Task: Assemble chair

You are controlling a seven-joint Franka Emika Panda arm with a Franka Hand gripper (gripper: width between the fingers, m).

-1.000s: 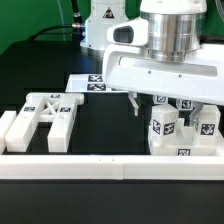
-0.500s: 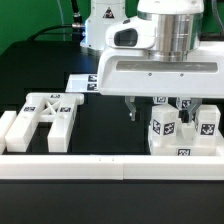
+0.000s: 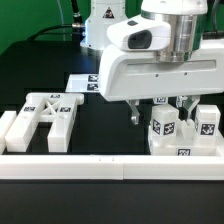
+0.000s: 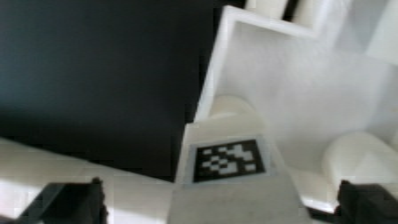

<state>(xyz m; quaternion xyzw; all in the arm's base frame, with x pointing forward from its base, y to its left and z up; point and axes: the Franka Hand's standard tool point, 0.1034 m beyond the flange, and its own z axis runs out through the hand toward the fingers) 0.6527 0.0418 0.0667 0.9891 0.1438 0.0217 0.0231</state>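
The chair lies in loose white parts. An X-braced frame [image 3: 45, 114] rests at the exterior view's left. At the right, two upright tagged pieces [image 3: 165, 128] [image 3: 207, 122] stand on a flat tagged panel [image 3: 184, 152]. My gripper [image 3: 157, 110] hangs open just over the nearer upright piece, one dark finger [image 3: 133, 112] on either side of its top, and holds nothing. In the wrist view a white tagged part [image 4: 226, 158] fills the space between my open gripper [image 4: 217, 203], with a rounded peg [image 4: 365, 160] beside it.
A long low white border rail [image 3: 110, 166] runs along the table's front. The marker board [image 3: 85, 82] lies at the back on the black table. The robot's base [image 3: 105, 20] stands behind it.
The gripper has stayed at the same height over the upright pieces and its hand has turned. Jaws stay equally wide. No part has moved.
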